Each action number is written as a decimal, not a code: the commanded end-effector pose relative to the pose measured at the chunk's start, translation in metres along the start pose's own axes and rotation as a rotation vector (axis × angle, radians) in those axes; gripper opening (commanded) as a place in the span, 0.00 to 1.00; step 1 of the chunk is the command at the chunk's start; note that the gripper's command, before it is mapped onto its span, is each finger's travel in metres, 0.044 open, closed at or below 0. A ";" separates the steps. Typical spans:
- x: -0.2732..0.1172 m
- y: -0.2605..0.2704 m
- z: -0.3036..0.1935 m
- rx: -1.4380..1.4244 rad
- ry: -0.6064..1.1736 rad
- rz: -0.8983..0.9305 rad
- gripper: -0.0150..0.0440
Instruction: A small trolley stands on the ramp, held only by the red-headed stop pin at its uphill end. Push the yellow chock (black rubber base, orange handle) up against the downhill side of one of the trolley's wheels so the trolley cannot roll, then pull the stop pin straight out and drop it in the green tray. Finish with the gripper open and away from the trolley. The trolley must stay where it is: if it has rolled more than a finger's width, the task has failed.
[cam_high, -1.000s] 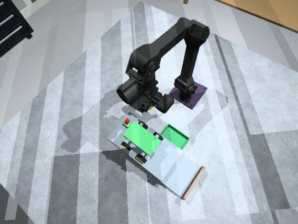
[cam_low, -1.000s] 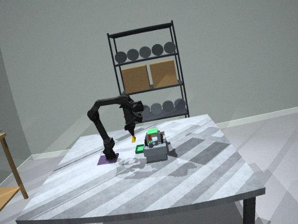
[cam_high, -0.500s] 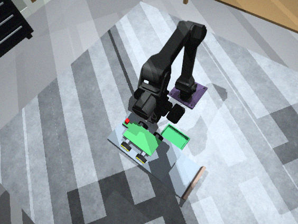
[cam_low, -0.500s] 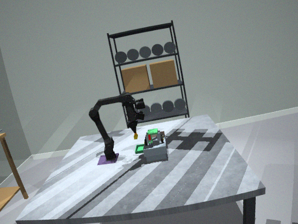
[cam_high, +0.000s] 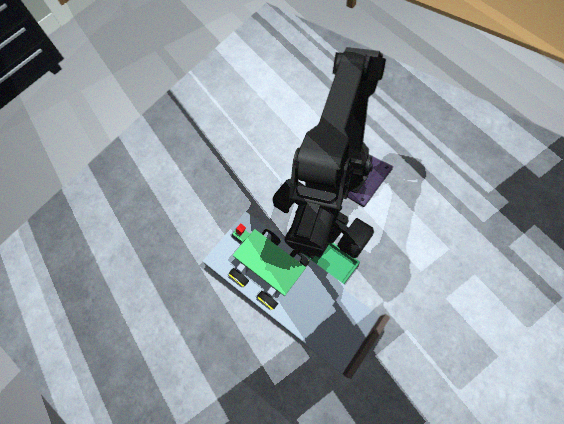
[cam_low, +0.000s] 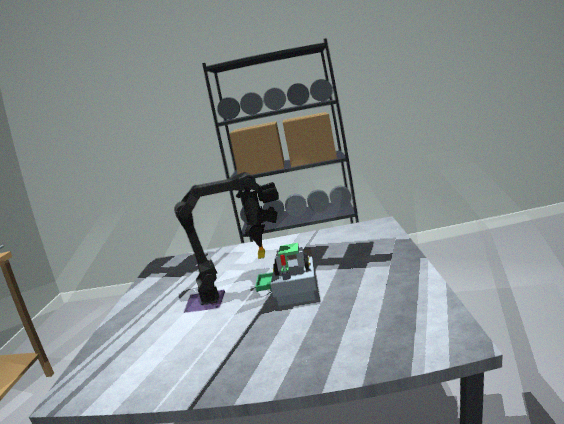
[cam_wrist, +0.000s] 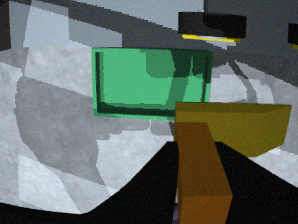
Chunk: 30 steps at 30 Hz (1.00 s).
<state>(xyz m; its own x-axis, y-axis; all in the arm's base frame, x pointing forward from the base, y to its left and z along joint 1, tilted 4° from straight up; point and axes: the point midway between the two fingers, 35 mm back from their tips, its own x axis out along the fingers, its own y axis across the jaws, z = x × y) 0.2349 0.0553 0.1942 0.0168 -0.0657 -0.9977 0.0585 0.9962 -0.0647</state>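
My gripper (cam_low: 258, 241) (cam_wrist: 193, 151) is shut on the orange handle of the yellow chock (cam_low: 261, 253) (cam_wrist: 242, 127). It holds the chock in the air, near the green tray (cam_high: 340, 264) (cam_low: 264, 282) (cam_wrist: 127, 82); the wrist view shows the tray empty. In the top view the arm hides the fingers and chock. The green trolley (cam_high: 282, 280) (cam_low: 288, 247) stands on the pale ramp (cam_high: 312, 302) (cam_low: 295, 292). Its downhill wheel on the tray side (cam_high: 300, 257) is partly covered by the arm. The red-headed stop pin (cam_high: 240, 229) (cam_low: 283, 260) stands upright at the trolley's uphill end.
A brown bar (cam_high: 366, 346) stands across the ramp's low end. The tray lies beside the ramp, on the side of the arm's purple base plate (cam_high: 372, 185) (cam_low: 192, 303). The arm reaches over the trolley's near side in the top view. A shelf rack (cam_low: 265, 65) stands behind the table.
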 end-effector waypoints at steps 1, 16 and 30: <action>0.002 0.015 0.004 0.004 0.003 0.003 0.25; 0.008 0.078 0.018 0.004 0.003 0.009 0.25; 0.009 0.090 0.023 0.004 0.003 -0.111 0.25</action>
<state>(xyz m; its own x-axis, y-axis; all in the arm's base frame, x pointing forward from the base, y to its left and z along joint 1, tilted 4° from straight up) 0.2600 0.1436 0.1806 0.0088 -0.1599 -0.9871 0.0570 0.9856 -0.1592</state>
